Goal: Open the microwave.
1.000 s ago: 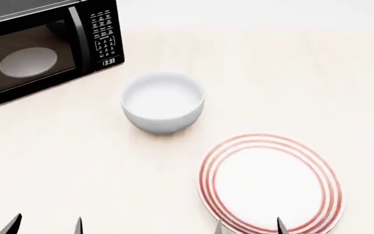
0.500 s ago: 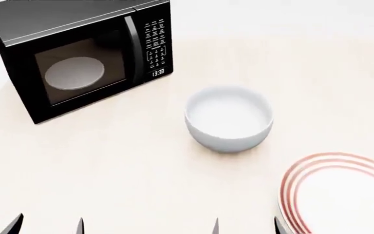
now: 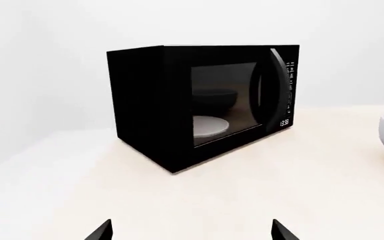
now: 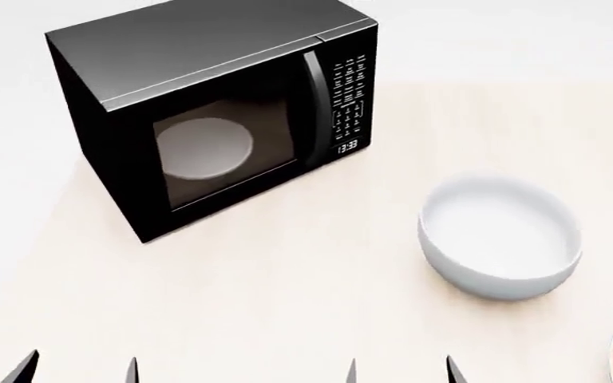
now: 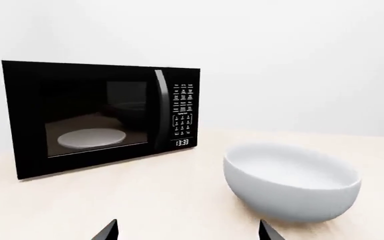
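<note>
Lighting was bright, even, diffuse w/ faint shadows — renders sharp, no blur or edge distortion; microwave [image 4: 213,112] window showed dim reflections — no glare.

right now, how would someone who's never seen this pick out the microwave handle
Find the black microwave at the far left of the table. On its front, the handle is the curved vertical black bar between the window with the white turntable and the white-labelled keypad. It alone stands out from the flat door.
</note>
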Robot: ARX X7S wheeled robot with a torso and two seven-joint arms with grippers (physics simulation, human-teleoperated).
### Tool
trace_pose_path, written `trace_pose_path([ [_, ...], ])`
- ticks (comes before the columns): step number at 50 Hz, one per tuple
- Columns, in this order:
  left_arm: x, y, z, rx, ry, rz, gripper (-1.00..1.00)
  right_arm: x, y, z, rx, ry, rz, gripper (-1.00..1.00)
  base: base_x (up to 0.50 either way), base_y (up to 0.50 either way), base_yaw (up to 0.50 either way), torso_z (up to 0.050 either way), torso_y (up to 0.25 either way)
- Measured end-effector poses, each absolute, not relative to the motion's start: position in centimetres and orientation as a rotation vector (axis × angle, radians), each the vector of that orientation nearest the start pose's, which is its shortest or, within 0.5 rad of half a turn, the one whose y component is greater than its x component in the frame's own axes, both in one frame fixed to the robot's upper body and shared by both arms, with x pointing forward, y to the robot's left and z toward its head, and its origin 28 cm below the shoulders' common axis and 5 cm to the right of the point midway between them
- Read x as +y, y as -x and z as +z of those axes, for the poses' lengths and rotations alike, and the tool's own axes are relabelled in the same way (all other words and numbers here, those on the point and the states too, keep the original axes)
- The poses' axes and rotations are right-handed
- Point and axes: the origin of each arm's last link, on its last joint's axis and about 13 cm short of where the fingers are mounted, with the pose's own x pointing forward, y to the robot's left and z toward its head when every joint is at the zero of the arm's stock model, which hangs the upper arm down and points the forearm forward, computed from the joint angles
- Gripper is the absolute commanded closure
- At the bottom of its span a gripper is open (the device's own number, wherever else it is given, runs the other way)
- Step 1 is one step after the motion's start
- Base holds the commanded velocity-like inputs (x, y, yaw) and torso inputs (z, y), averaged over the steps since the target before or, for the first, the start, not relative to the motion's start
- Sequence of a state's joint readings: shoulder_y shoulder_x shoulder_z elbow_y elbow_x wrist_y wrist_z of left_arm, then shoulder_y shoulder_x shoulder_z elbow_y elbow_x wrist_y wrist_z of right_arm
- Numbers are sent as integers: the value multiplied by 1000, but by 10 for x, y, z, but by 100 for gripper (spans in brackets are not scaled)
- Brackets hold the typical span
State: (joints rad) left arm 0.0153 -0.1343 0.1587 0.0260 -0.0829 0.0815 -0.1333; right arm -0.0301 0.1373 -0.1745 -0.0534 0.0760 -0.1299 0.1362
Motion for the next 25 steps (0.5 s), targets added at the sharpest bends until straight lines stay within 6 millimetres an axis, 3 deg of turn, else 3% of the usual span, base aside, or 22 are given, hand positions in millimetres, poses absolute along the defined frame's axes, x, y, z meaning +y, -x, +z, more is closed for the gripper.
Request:
trace_pose_path([
  [15,204,-206,19,-86,-38,-41,-100,-94,-203,25,-140,24,47,-100,441,251,0,0,0],
  [25,204,-206,19,-87,-38,-43,-100,-94,-203,25,-141,20,48,-100,447,123,0,0,0],
])
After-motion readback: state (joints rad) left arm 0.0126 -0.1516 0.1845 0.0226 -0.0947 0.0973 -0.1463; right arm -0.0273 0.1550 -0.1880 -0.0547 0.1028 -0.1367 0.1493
